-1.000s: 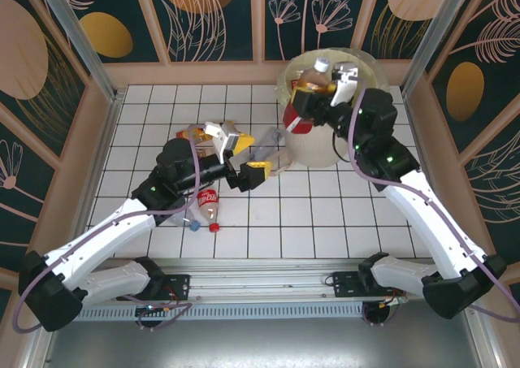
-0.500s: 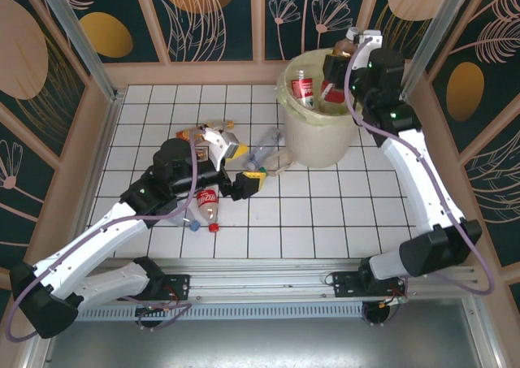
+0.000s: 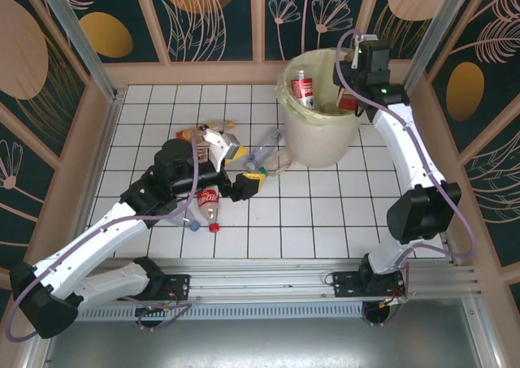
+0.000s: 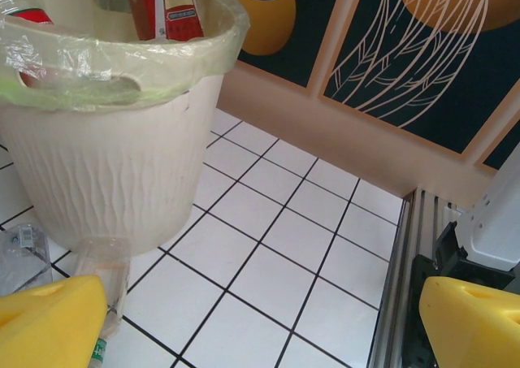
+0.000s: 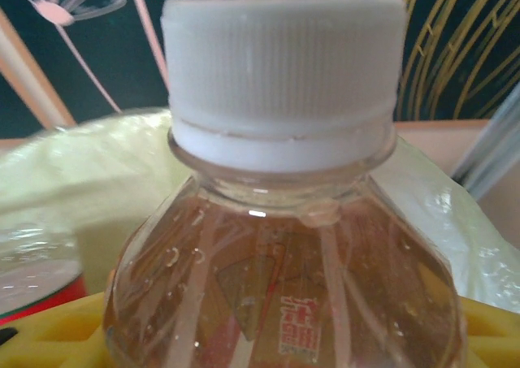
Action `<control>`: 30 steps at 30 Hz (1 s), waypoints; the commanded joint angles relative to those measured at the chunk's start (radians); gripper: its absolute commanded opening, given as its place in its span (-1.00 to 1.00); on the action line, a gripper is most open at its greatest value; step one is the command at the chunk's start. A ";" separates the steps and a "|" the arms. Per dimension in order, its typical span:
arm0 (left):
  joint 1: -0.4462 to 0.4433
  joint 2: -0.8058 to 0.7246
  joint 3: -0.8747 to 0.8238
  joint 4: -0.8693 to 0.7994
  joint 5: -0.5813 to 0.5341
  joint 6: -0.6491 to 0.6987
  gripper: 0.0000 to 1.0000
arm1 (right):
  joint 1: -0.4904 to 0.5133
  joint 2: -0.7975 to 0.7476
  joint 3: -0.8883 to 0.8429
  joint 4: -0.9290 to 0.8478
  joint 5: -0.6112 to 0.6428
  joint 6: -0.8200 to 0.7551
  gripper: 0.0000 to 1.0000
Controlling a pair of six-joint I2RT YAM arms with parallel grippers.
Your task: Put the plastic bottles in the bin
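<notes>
Right tool (image 3: pixel 348 98) swung to bin (image 3: pixel 313 145) rim, gripping white-capped bottle (image 5: pixel 284 181) seen close in wrist view, left tool (image 4: pixel 260 323) wide open

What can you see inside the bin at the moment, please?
A red-labelled bottle sits by the bin's far-left wall; the right gripper holds a white-capped bottle in its right half. What lies beneath them is covered.

White tiled table (image 3: pixel 325 214) with the bin (image 3: pixel 313 145) and perhaps five loose plastic bottles (image 3: pixel 207 203).
</notes>
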 commanded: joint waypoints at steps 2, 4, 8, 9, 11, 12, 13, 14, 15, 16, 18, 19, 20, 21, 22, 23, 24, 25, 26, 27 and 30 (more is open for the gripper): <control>-0.005 0.007 0.022 -0.003 -0.006 0.004 0.97 | -0.002 0.048 0.059 -0.081 0.095 -0.044 0.29; -0.005 0.012 0.023 0.000 -0.006 0.002 0.97 | -0.001 0.062 0.061 -0.087 0.102 -0.054 0.29; -0.004 0.027 0.028 0.004 -0.003 0.000 0.97 | -0.001 0.089 0.061 -0.102 0.108 -0.074 0.31; -0.004 0.030 0.028 0.005 -0.002 -0.001 0.97 | 0.001 0.094 0.059 -0.103 0.102 -0.079 0.32; -0.005 0.038 0.029 0.006 -0.002 -0.001 0.97 | 0.006 0.105 0.055 -0.110 0.090 -0.091 0.32; -0.005 0.043 0.029 0.008 -0.002 -0.002 0.97 | 0.010 0.111 0.056 -0.114 0.086 -0.099 0.33; -0.005 0.046 0.029 0.010 0.000 -0.003 0.97 | 0.014 0.116 0.055 -0.118 0.083 -0.104 0.33; -0.005 0.050 0.029 0.011 0.002 -0.002 0.97 | 0.018 0.121 0.056 -0.121 0.079 -0.111 0.34; -0.005 0.055 0.029 0.013 0.002 -0.003 0.97 | 0.021 0.125 0.056 -0.126 0.066 -0.115 0.35; -0.005 0.060 0.029 0.014 0.003 -0.002 0.97 | 0.023 0.125 0.054 -0.126 0.054 -0.119 0.38; -0.005 0.068 0.029 0.017 0.009 -0.004 0.97 | 0.028 0.118 0.048 -0.118 0.035 -0.124 0.43; -0.005 0.071 0.029 0.020 0.012 -0.005 0.97 | 0.031 0.111 0.045 -0.112 0.025 -0.126 0.46; -0.005 0.074 0.030 0.022 0.012 -0.006 0.97 | 0.033 0.106 0.044 -0.107 0.014 -0.128 0.50; -0.005 0.075 0.030 0.024 0.015 -0.007 0.97 | 0.036 0.102 0.043 -0.106 0.003 -0.128 0.53; -0.005 0.077 0.030 0.026 0.014 -0.007 0.97 | 0.039 0.097 0.044 -0.102 -0.008 -0.130 0.56; -0.005 0.078 0.030 0.028 0.015 -0.008 0.97 | 0.039 0.092 0.043 -0.099 -0.018 -0.128 0.59; -0.005 0.078 0.030 0.029 0.015 -0.007 0.97 | 0.040 0.086 0.044 -0.094 -0.029 -0.128 0.62; -0.005 0.080 0.029 0.030 0.017 -0.008 0.97 | 0.041 0.080 0.043 -0.092 -0.041 -0.125 0.66; -0.005 0.081 0.029 0.030 0.018 -0.008 0.97 | 0.041 0.074 0.043 -0.090 -0.051 -0.122 0.69; -0.005 0.081 0.029 0.030 0.019 -0.009 0.97 | 0.041 0.070 0.044 -0.087 -0.060 -0.120 0.71; -0.005 0.080 0.025 0.030 0.020 -0.010 0.97 | 0.040 0.046 0.040 -0.074 -0.085 -0.110 0.74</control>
